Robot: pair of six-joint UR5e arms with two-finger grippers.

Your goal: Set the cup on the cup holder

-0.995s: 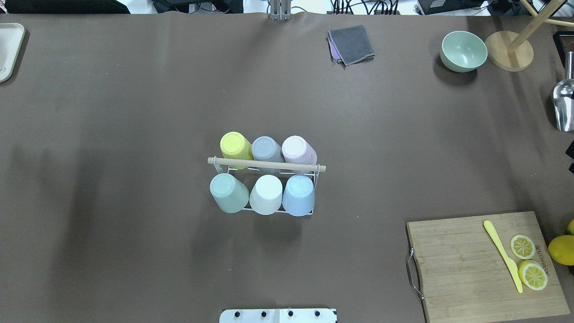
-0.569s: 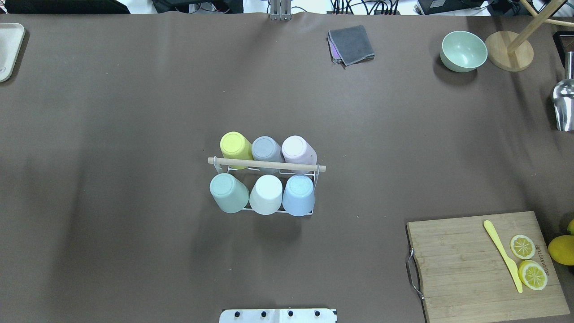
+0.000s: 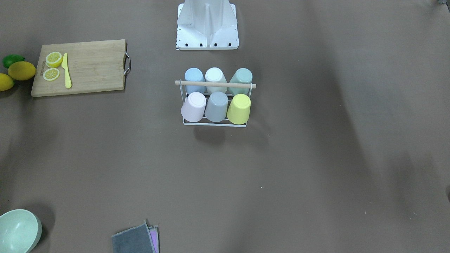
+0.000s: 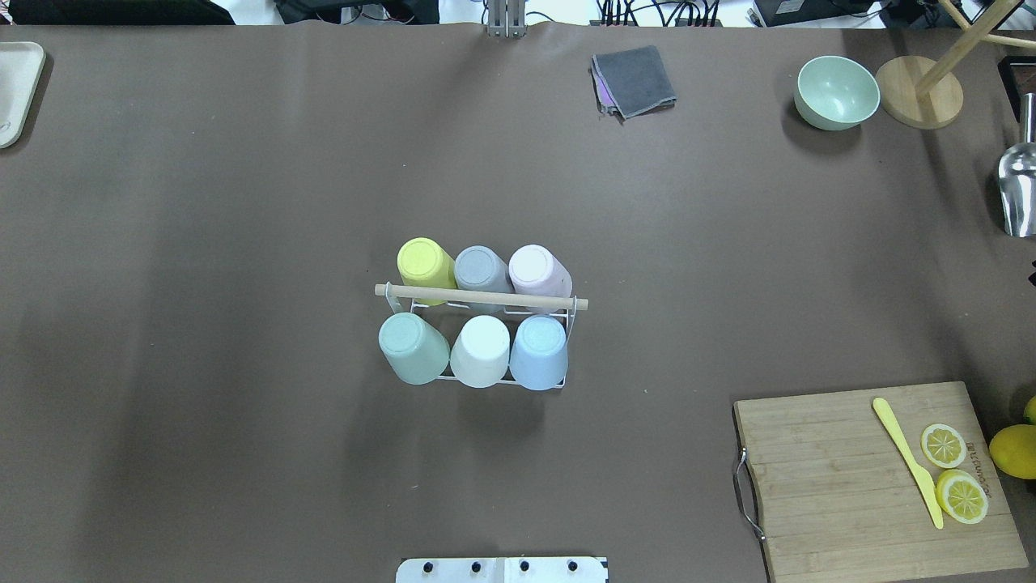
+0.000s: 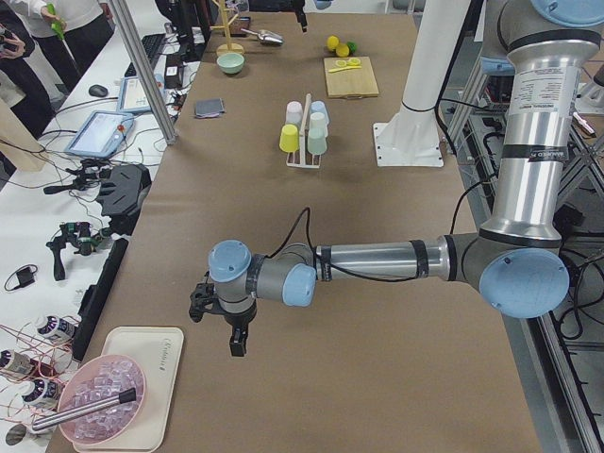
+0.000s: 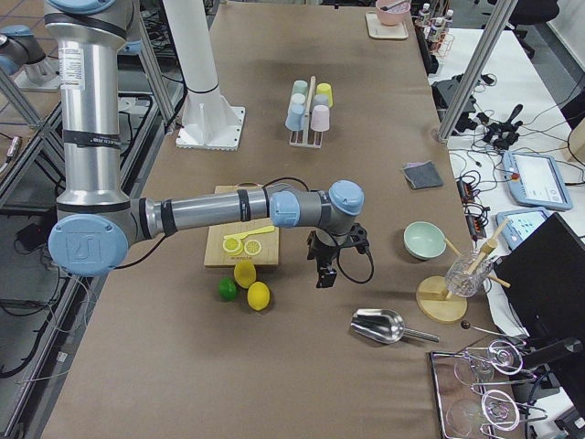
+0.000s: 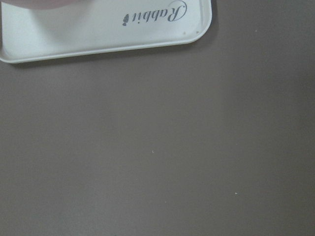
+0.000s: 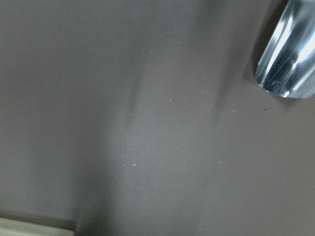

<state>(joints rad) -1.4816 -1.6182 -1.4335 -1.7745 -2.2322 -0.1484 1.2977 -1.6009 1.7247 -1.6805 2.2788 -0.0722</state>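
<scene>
A small white wire cup holder with a light wooden rod handle (image 4: 481, 297) stands at the middle of the brown-covered desk (image 4: 243, 202), straight out from the robot's base. It carries six cups, all bottom-up and leaning outward. On the far row are a yellow plastic cup (image 4: 424, 265), a grey cup (image 4: 480, 270) and a pink cup (image 4: 537, 271). On the near row are a mint-green cup (image 4: 411, 346), a white cup (image 4: 480, 350) and a pale blue cup (image 4: 539, 351). The cups hide the prongs beneath them, and the rod crosses in front of the far row's lower parts.

The hands show only in the two side views. The left hand (image 5: 226, 326) hangs over the desk's left end, just beside a white rectangular tray (image 5: 160, 377). It is small and dark there, and I cannot tell how far its fingers are parted, but it has hold of nothing. Its wrist camera sees only one long side of that tray (image 7: 98, 29), the rest being cut off. The right hand (image 6: 322, 274) hangs over the desk's right end, between a bamboo cutting board (image 6: 239, 240) and a shiny metal scoop (image 6: 379, 325). It is empty too, and its opening cannot be told either. Its wrist view is blurred, with only part of the scoop (image 8: 288, 59) in the corner.

In the overhead view the scoop (image 4: 1017, 194) and a whole yellow lemon (image 4: 1016, 451) are cut by the right edge.
</scene>
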